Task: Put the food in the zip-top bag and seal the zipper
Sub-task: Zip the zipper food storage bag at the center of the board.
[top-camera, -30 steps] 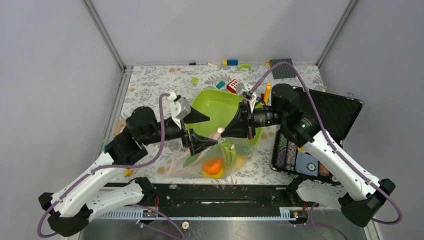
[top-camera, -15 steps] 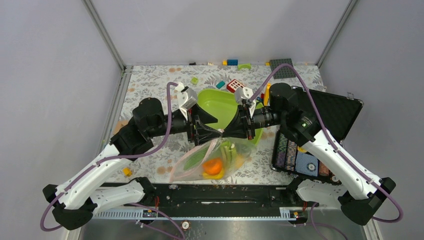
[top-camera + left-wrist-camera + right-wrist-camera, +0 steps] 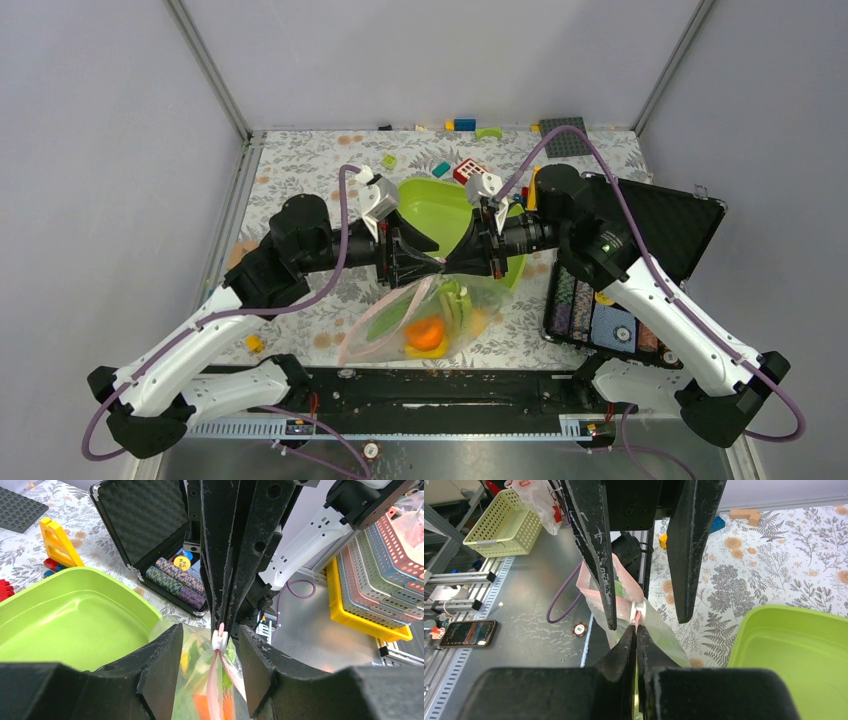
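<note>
The clear zip-top bag [image 3: 400, 322] hangs from its top corner above the table's near edge. Inside it I see an orange-red fruit [image 3: 427, 332], yellow pieces and green food. My right gripper [image 3: 449, 265] is shut on the bag's pink zipper [image 3: 216, 680] just behind the white slider [image 3: 219, 639]. My left gripper [image 3: 210, 635] faces it tip to tip, open, one jaw on each side of the slider with a gap on both sides. In the right wrist view the right gripper [image 3: 636, 627] pinches the strip below the slider [image 3: 638, 611], between the left fingers [image 3: 599, 555].
A lime-green tray [image 3: 440, 205] lies just behind the two grippers. An open black case [image 3: 650, 225] with poker chips stands at the right. Loose bricks [image 3: 464, 125] and a dark baseplate [image 3: 563, 135] lie at the back. A small yellow brick [image 3: 255, 344] sits near left.
My left gripper has moved only slightly at the bag's held corner and narrowed its jaws around the slider. The right gripper holds the bag as before.
</note>
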Robot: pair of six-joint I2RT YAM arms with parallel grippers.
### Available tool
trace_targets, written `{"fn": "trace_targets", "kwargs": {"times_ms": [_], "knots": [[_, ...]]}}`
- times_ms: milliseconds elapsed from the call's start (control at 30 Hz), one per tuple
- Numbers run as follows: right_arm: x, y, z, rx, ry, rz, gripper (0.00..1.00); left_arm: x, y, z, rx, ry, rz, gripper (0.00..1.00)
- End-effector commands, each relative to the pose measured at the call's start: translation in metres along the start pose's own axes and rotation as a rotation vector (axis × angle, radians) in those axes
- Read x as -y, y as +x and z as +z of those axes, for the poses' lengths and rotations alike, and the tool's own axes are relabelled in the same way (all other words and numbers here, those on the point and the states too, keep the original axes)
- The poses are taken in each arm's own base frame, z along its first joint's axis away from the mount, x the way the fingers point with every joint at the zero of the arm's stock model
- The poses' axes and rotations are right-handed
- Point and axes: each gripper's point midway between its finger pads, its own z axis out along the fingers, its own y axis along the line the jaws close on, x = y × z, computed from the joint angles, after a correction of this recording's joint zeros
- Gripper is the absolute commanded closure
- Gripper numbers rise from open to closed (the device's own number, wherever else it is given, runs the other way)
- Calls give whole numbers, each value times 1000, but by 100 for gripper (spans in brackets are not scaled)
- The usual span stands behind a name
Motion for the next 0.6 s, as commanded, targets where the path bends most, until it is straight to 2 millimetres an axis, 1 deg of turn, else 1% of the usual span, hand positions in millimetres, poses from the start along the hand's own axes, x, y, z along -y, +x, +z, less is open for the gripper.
{"fn": "trace_targets", "kwargs": {"times_ms": [0,67,267,300,367,433,567], "knots": [[-6,-27,-1,53,-2,-57,100,11,-12,1,36,62,52,56],[-6,-28,-1,55,-1,-58,100,12,-11,1,32,72,53,59],[-6,-29,-1,71,-1,-52,100,15,-9,-2,46,80,64,95],[-4,-30,-1,76,10,-51,100,14,-8,-2,45,79,63,100],[0,-34,-2,98,46,-41,100,14,-6,-4,46,75,64,100],[8,-38,-3,125,105,-38,100,13,-3,-5,43,65,57,100],[22,-46,-12,172,232,-8,100,1,8,-9,16,-12,34,100]]}}
